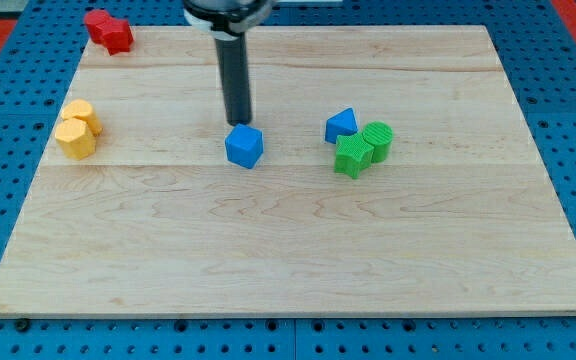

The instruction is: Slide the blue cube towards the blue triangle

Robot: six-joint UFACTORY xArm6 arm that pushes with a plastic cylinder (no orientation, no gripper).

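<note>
The blue cube [244, 146] sits near the middle of the bench [288, 250], slightly toward the view's top. The tool's tip [238, 122] stands just above the cube in the view, at or very near its upper edge; the tool is a plain rod holding nothing. The blue triangle [341, 125] lies well to the view's right, touching two green blocks [363, 148]. Two yellow blocks [77, 129] rest at the left, two red blocks [108, 30] at the top-left corner.

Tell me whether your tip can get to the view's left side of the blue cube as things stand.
Probably yes. My tip sits just above the blue cube, towards the view's top, and bare board lies left of the cube; the yellow blocks are far off.
</note>
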